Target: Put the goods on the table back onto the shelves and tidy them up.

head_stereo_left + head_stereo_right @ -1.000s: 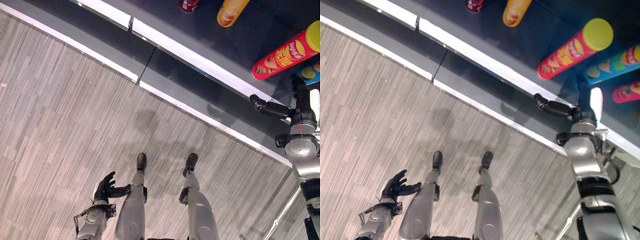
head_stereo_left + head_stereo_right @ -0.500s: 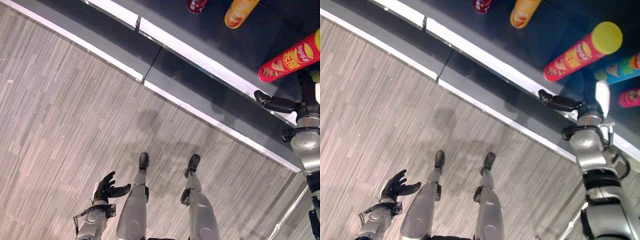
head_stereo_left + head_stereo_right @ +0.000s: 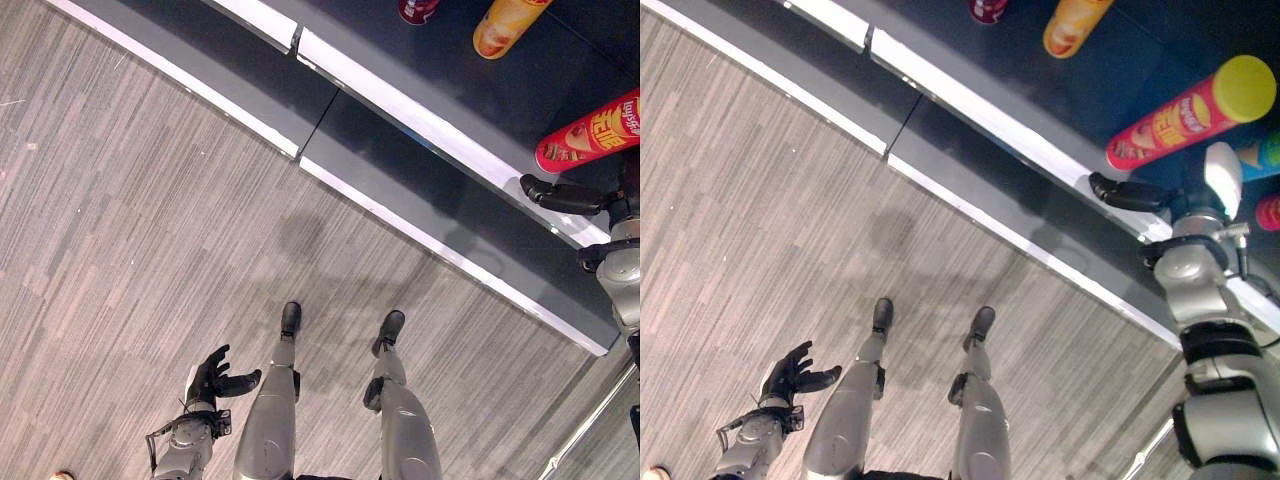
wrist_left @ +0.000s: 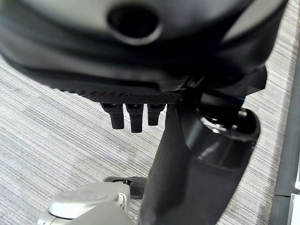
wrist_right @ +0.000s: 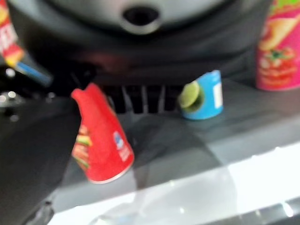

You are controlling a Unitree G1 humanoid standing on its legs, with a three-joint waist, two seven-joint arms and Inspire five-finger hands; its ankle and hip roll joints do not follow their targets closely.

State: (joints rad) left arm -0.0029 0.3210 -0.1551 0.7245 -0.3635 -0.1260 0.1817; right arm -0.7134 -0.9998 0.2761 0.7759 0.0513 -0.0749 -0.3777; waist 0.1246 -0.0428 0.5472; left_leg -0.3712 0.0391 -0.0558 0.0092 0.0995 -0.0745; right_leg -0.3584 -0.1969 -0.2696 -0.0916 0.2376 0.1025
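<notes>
1. Left hand (image 3: pixel 212 376) hangs low over the floor, fingers loosely spread, holding nothing.
2. Right hand (image 3: pixel 1140 194) reaches over the shelf's (image 3: pixel 970 115) front edge; its fingers are spread wide.
3. Red can (image 3: pixel 1185 112) stands just beyond: light, stiff, slick, so best gripped mid-body.

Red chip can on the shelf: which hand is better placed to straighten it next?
Right. The right hand is at the shelf beside the red chip can; the left hand hangs low over the floor.

Glossy red tube (image 3: pixel 1188 113) on a smooth matt dark shelf (image 3: pixel 1120 70); streaked grey floor (image 3: pixel 790 220).
</notes>
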